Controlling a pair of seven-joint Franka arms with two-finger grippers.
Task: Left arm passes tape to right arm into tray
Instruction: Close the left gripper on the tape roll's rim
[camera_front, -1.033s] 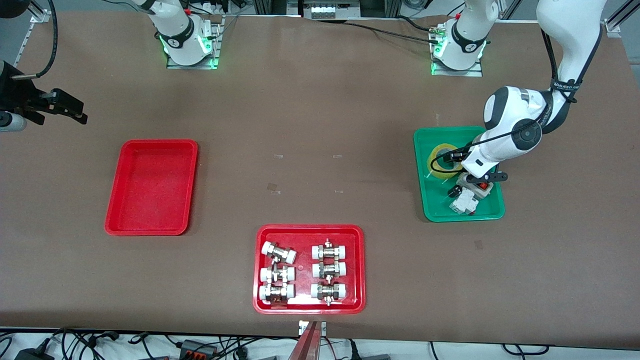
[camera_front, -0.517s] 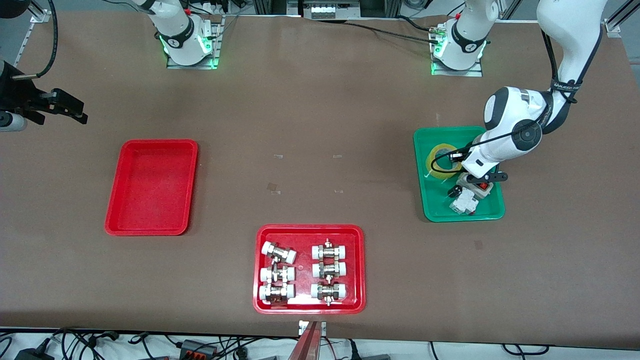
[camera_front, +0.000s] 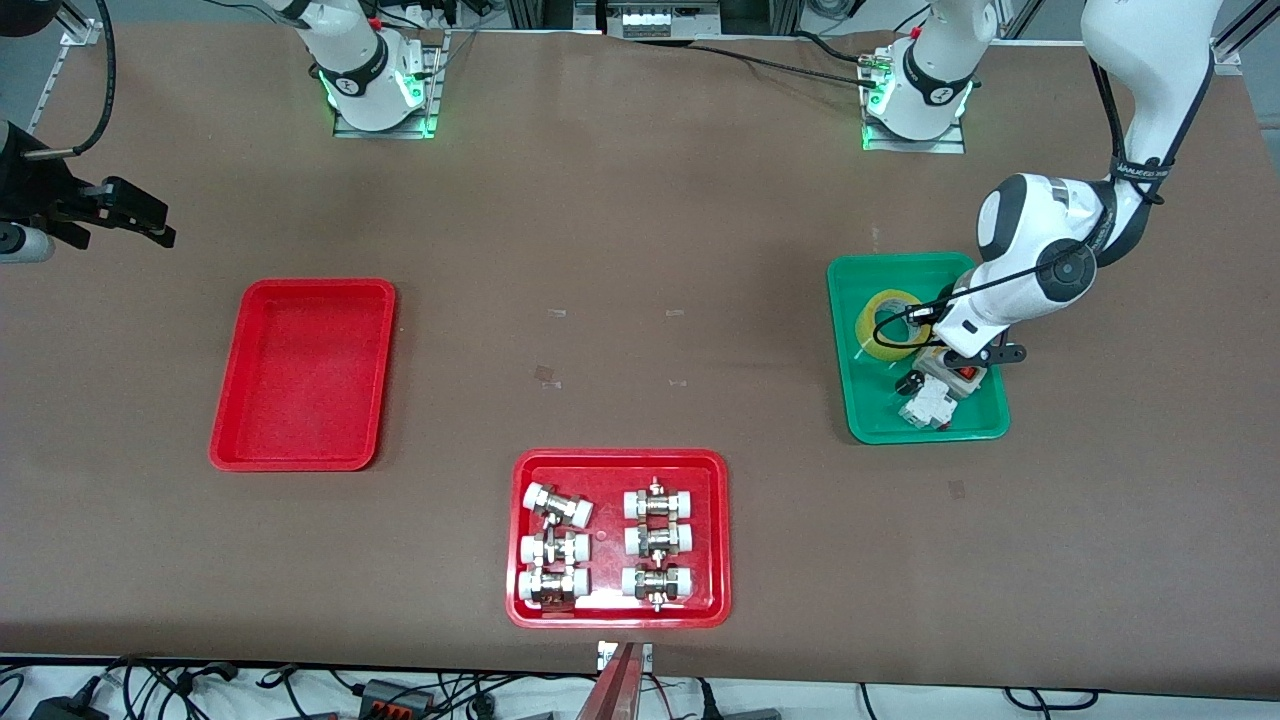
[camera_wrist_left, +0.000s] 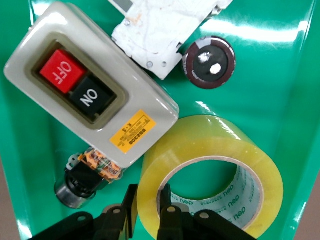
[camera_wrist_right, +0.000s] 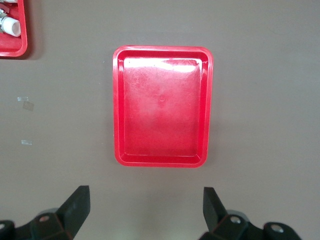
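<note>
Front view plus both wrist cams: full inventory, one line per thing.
tape: 1, translucent yellow, in green tray
green tray: 1, green, toward left arm's end
switch box: 1, grey, red OFF and black ON buttons, in green tray beside tape
red tray: 1, plain red, toward right arm's end
fittings tray: 1, red, holds six metal fittings, nearest front camera
left gripper: 1, black, shut on tape's wall
right gripper: 1, black, open, waits above table

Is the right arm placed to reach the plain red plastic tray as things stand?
Probably yes: the right gripper hangs open over bare table beside the plain red plastic tray, waiting, with nothing between them.
</note>
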